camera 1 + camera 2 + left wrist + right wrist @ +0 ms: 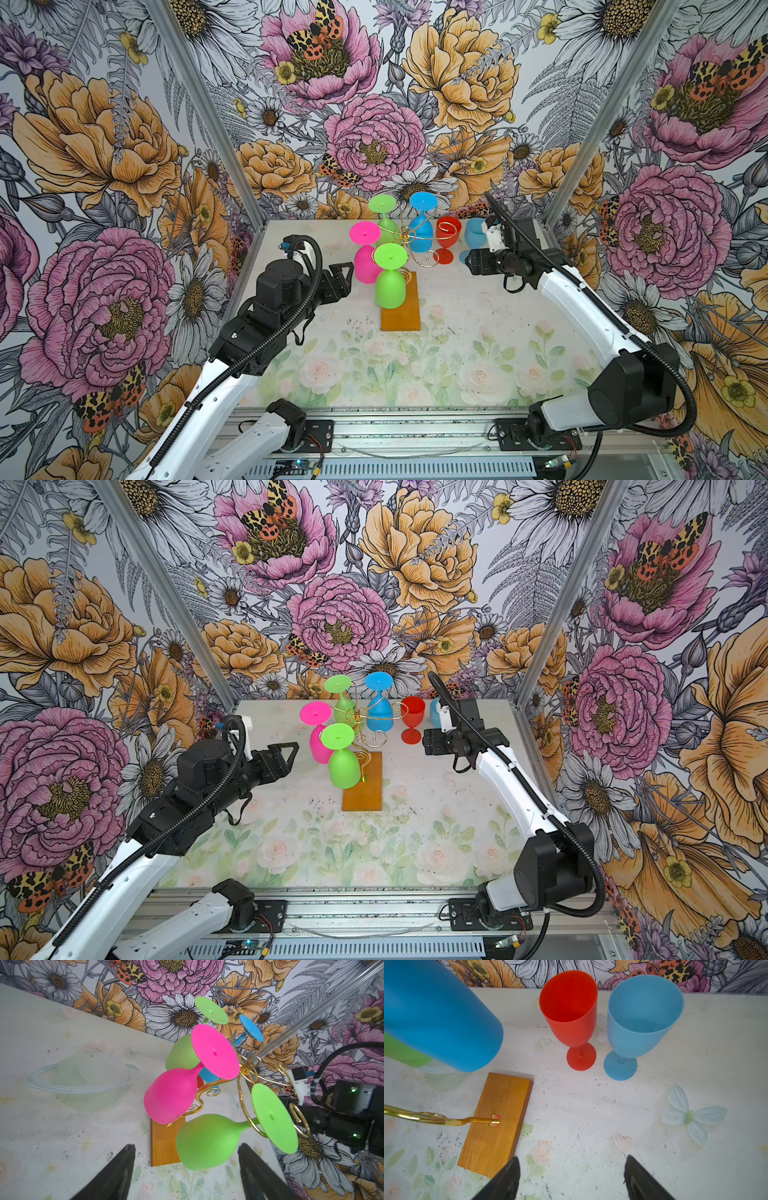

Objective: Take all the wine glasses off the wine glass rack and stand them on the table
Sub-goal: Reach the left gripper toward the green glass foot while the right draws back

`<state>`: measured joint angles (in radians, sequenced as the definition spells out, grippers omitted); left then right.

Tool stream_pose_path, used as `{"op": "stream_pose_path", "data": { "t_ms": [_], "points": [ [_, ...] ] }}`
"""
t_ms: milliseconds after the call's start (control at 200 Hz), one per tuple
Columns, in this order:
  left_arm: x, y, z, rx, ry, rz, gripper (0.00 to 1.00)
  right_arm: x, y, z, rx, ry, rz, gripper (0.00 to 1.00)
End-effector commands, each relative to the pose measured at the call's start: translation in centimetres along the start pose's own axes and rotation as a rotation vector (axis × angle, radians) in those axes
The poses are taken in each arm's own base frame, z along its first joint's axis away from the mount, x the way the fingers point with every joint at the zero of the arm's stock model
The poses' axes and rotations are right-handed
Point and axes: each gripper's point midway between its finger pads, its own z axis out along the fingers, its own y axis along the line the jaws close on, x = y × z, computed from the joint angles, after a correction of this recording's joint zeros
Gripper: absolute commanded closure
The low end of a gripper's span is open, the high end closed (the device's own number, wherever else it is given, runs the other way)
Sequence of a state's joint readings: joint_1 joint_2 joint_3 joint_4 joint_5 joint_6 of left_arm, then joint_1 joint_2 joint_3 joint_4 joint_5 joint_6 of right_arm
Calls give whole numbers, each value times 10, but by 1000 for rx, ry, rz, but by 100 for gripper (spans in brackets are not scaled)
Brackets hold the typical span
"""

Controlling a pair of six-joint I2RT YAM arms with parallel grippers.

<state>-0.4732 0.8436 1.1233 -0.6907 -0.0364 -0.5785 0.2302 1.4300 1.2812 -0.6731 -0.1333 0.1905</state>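
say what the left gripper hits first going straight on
Probably the bowl of the nearer green glass, centred ahead of the left gripper; the pink glass hangs close beside it, so depth is unsure.

My bench [490, 328] (pale floral print, dark specks) bears the wine glass rack [401, 320] on its amber base; nearby, upright and side by side, stand a red wine glass [571, 1016] and a light blue wine glass [641, 1020].

Floral walls [374, 141], flower-printed tabletop [457, 332]
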Motion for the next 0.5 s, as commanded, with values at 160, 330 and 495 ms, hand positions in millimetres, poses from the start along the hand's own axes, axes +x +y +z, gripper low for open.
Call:
{"op": "stream_pose_path", "data": {
  "t_ms": [160,330,495],
  "points": [
    [-5,-36,3,200,73,-130,27,0,13,-7,-62,-102,9,21],
    [1,-46,10,245,137,-154,32,11,14,-2,-72,-92,22,21],
    [4,-58,14,303,186,-191,38,16,14,-1,-74,-89,31,22]
  ]
}}
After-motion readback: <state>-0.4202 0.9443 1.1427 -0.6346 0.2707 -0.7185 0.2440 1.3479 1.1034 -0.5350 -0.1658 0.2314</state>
